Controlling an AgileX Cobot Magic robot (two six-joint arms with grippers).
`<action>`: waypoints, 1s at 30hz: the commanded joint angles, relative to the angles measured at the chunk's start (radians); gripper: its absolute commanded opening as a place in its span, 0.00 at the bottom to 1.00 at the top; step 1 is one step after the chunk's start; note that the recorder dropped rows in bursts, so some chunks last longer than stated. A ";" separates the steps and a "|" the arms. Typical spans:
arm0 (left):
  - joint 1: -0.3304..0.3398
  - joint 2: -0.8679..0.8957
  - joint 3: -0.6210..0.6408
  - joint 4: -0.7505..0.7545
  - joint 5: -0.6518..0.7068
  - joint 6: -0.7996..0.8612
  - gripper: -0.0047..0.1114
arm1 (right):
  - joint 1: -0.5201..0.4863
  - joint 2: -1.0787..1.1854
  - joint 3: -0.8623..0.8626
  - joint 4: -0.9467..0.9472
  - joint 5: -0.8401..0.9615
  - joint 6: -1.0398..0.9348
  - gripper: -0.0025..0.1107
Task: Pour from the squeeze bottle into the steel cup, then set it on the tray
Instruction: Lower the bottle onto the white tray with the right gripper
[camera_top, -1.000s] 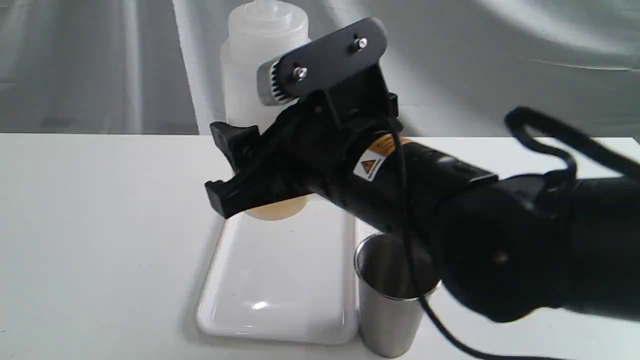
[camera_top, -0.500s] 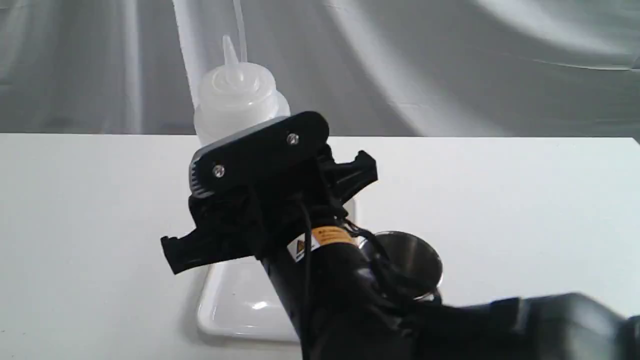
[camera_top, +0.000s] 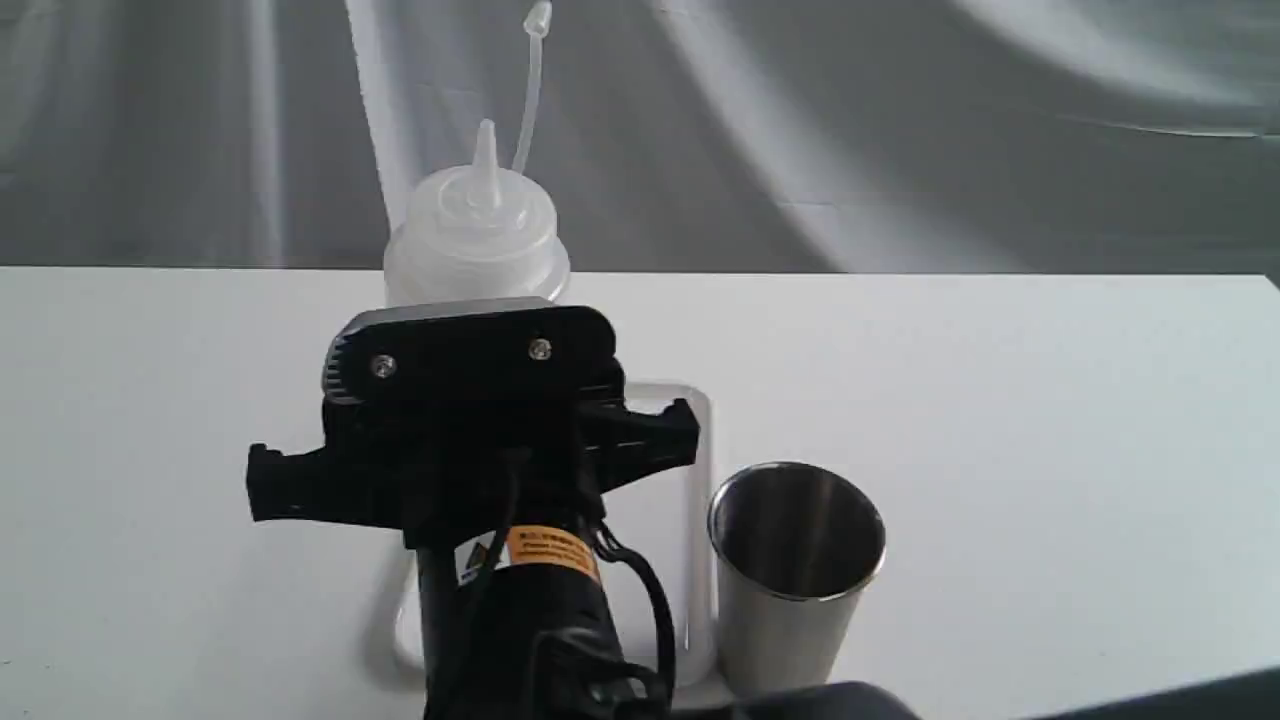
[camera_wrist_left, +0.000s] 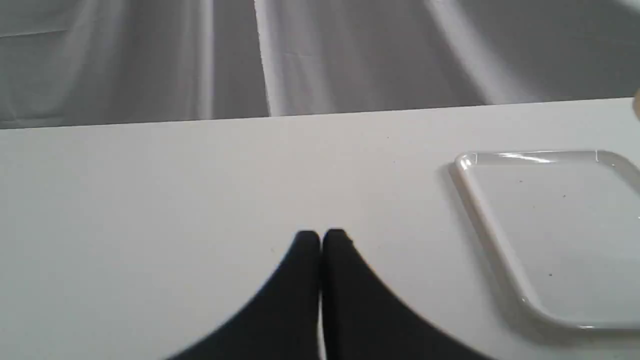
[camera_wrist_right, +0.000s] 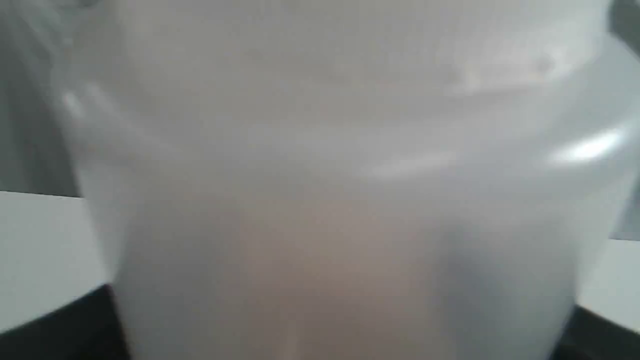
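The worktop (camera_top: 1000, 400) carries the tray (camera_wrist_left: 560, 240) near the edge closest to the exterior camera. The right gripper (camera_top: 475, 470) has its jaws spread wide and clamped on the upright squeeze bottle (camera_top: 475, 235) over the tray's far end. The arm hides the bottle base, so tray contact cannot be confirmed. The steel cup (camera_top: 790, 590) stands just beside the tray, toward the worktop's right edge. The left gripper (camera_wrist_left: 320, 240) has its jaws pressed together, holding nothing.
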 joint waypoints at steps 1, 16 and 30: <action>0.002 -0.003 0.004 -0.001 -0.008 -0.005 0.04 | 0.001 0.038 -0.049 0.001 -0.035 -0.020 0.02; 0.002 -0.003 0.004 -0.001 -0.008 -0.003 0.04 | -0.004 0.223 -0.199 0.015 -0.135 -0.042 0.02; 0.002 -0.003 0.004 -0.001 -0.008 -0.004 0.04 | -0.058 0.365 -0.336 0.020 -0.145 -0.068 0.02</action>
